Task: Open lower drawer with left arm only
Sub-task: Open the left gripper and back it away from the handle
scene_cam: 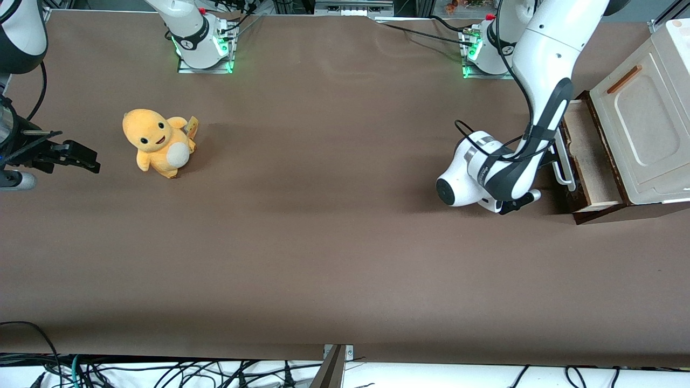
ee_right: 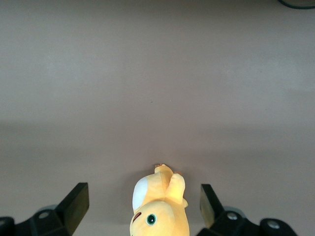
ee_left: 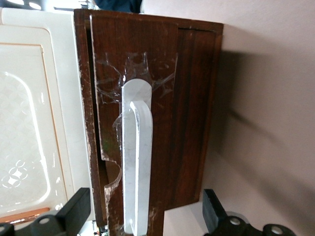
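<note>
The lower drawer (scene_cam: 591, 156) stands pulled partway out of its cabinet, with its pale beige inside showing. Its dark brown front (ee_left: 189, 108) carries a white loop handle (ee_left: 137, 162) under clear tape. The left arm (scene_cam: 544, 70) reaches down in front of the drawer, its wrist low over the table. My gripper (ee_left: 145, 207) is open just in front of the handle's end. One black finger (ee_left: 78, 206) sits on each side of the handle, well apart from it, and nothing is gripped. In the front view the arm hides the fingers.
A cream panel (scene_cam: 641, 118) with a thin orange-brown handle (scene_cam: 624, 79) sits above the drawer. A yellow plush toy (scene_cam: 156, 141) stands toward the parked arm's end of the table. The brown table cover (scene_cam: 323, 242) stretches between them.
</note>
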